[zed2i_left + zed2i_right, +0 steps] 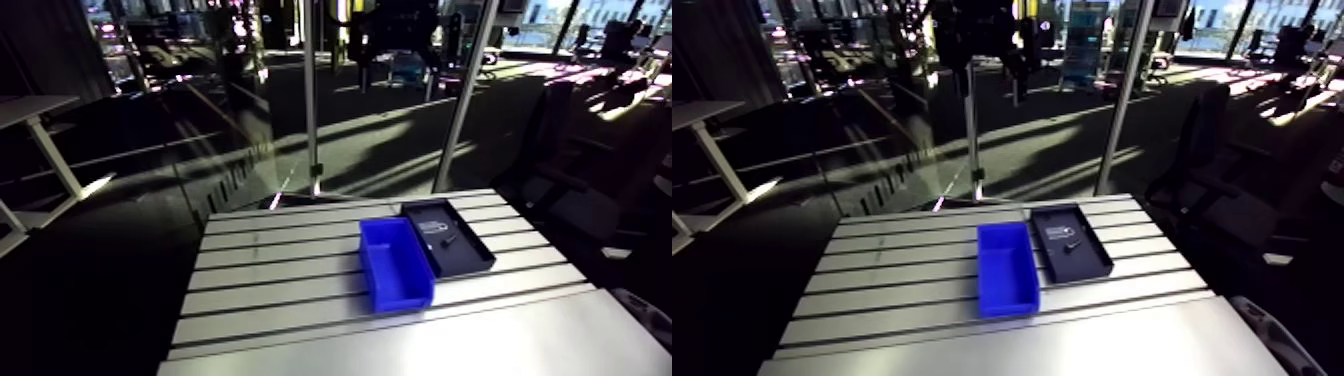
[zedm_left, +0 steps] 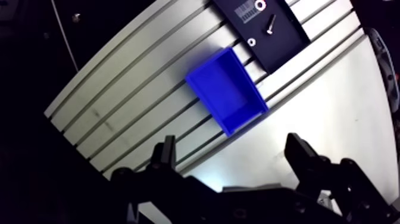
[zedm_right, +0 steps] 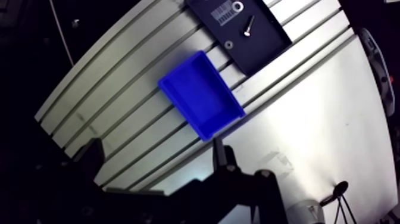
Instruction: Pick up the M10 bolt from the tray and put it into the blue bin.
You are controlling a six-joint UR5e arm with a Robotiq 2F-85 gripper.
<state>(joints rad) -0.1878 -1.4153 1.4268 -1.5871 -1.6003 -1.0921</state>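
Wide-open pincer (image 2: pixel 232 143) high over the table (image 1: pixel 290 290) — the M10 bolt (image 2: pixel 271 24) lies in the tray (image 1: pixel 466 262).

The table is slotted aluminium across its far part, its grooves running left to right, with a smooth plain sheet along the near edge. Right of centre stands the blue bin (image 1: pixel 395 262), with nothing in it, and the flat black tray sits just beside it on its right, set slightly farther back. The bolt rests flat near the tray's middle, beside a white label (image 2: pixel 244 12), a washer (image 2: pixel 260 5) and a small nut (image 2: pixel 251 42). In the wrist view the pincer's two dark fingers (image 2: pixel 168 154) stand spread to their full gape, holding nothing and touching nothing — bin and tray lie well ahead of them.
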